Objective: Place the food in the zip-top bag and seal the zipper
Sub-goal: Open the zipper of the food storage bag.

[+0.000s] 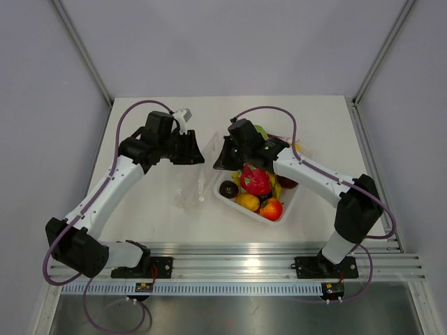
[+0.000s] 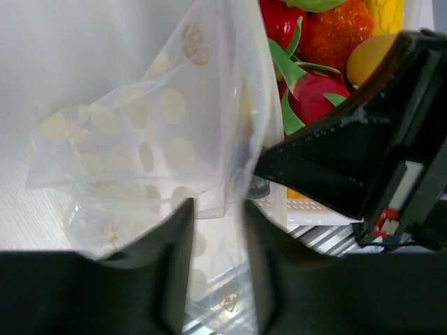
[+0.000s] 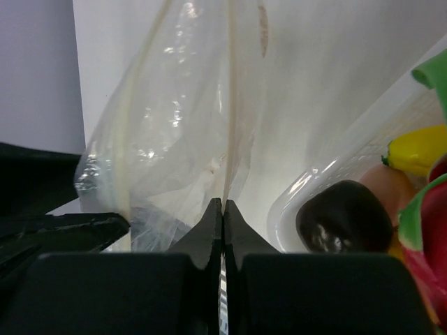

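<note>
The zip-top bag hangs limp between the two arms, its lower part sagging to the table just left of the white tray. It looks empty; only its printed dots show through the film. All the food, the pink dragon fruit on top, lies in the tray.

The right end effector is pressed together on the bag's edge, the film rising straight out of the pinch. The left end effector stands apart, its fingers straddling the film without squeezing it. Which strip is the zipper I cannot tell.

The step in hand appears to be getting the bag held and its mouth opened; no loading has begun. The next move probably calls for the left end effector to pinch only one layer, so that pulling away from the right spreads the mouth rather than dragging the whole bag.
</note>
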You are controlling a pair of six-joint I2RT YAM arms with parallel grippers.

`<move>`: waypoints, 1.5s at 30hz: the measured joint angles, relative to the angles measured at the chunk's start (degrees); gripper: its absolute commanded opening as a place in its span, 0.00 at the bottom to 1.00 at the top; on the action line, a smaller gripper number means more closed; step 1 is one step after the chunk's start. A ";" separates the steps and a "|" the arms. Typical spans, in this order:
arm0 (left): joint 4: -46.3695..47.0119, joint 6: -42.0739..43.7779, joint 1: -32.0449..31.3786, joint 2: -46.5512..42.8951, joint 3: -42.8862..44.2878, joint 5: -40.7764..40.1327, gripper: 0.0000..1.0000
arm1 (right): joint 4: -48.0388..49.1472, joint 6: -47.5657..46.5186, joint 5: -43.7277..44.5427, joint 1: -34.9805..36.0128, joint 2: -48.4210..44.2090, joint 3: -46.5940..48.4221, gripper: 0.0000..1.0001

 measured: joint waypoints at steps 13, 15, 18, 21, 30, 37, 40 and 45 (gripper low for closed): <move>-4.76 -1.49 -2.43 -3.15 0.04 -3.78 0.67 | -4.83 1.11 6.03 4.44 0.00 5.79 0.00; -5.53 -1.57 -2.91 -3.13 0.04 -4.31 0.65 | -5.46 1.14 6.43 4.46 0.00 6.34 0.00; -5.81 -2.29 -3.21 -2.86 0.04 -4.94 0.55 | -5.77 1.14 6.93 4.52 0.00 6.95 0.00; -5.81 -3.63 -3.34 -2.01 0.02 -5.64 0.37 | -5.81 1.20 7.43 4.61 0.00 7.08 0.00; -8.92 -3.26 -2.75 1.03 0.52 -9.14 0.00 | -8.20 0.94 11.28 4.44 0.02 6.99 0.00; -12.31 -0.31 5.11 0.96 1.79 -7.72 0.00 | -9.75 -0.70 14.08 2.10 0.85 4.98 0.00; -12.24 0.15 8.09 0.76 2.56 -4.31 0.00 | -9.75 -1.38 14.43 2.03 2.01 4.98 0.00; -11.52 -0.33 9.70 0.07 2.71 0.20 0.00 | -9.75 -2.01 14.47 2.03 3.10 4.98 0.00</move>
